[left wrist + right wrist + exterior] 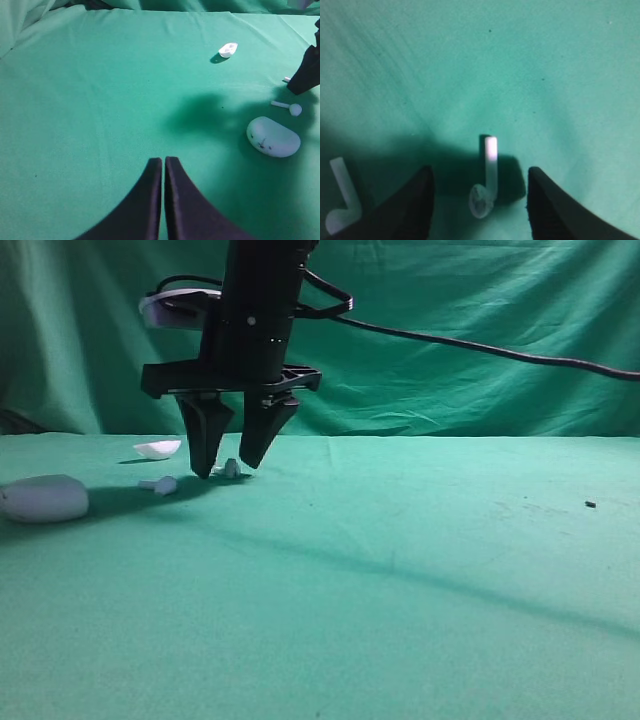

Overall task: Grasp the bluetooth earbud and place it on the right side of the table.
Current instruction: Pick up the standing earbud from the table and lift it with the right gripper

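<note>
Between the right gripper jaws, spread wide and gripping nothing, lies the bluetooth earbud on the counter, left of centre; straddling suits a pinch. Second earbud just beside. Left gripper pressed closed, empty.

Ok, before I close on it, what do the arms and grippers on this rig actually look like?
The right gripper is matte black with two curved, tapering fingers under a black crossbar and a boxy black wrist. A white-and-black module sits behind the wrist, and a black cable trails off to the side. The left gripper has straight, narrow dark fingers. No markings are legible.
</note>
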`<action>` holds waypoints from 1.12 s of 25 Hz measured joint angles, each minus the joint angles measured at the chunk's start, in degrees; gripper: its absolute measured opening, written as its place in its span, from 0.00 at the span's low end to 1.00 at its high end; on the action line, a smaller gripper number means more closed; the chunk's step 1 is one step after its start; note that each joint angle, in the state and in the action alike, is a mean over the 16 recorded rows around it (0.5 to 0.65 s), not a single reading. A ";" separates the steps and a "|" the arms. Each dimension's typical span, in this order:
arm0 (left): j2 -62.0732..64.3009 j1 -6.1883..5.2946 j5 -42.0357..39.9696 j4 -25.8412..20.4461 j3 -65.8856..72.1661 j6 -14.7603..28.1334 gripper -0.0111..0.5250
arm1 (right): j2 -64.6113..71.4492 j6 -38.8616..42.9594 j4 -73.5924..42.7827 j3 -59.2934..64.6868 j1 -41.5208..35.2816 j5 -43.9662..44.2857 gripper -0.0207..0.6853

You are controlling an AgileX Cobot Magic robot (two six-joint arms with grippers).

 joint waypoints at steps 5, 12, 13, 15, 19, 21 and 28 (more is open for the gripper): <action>0.00 0.00 0.00 0.00 0.00 0.00 0.02 | 0.70 0.01 1.23 -0.07 0.00 -0.88 0.48; 0.00 0.00 0.00 0.00 0.00 0.00 0.02 | 1.11 0.09 2.54 -0.57 0.00 -0.45 0.31; 0.00 0.00 0.00 0.00 0.00 0.00 0.02 | 1.16 0.11 2.70 -0.79 0.00 -0.17 0.28; 0.00 0.00 0.00 0.00 0.00 0.00 0.02 | 1.23 0.15 2.90 -1.37 0.00 0.58 0.23; 0.00 0.00 0.00 0.00 0.00 0.00 0.02 | 0.67 0.30 2.83 -2.74 -0.03 2.73 0.16; 0.00 0.00 0.00 0.00 0.00 0.00 0.02 | -0.24 0.58 2.32 -3.45 -0.14 4.20 0.15; 0.00 0.00 0.00 0.00 0.00 0.00 0.02 | -7.16 4.29 -2.53 -5.26 -2.01 9.73 0.16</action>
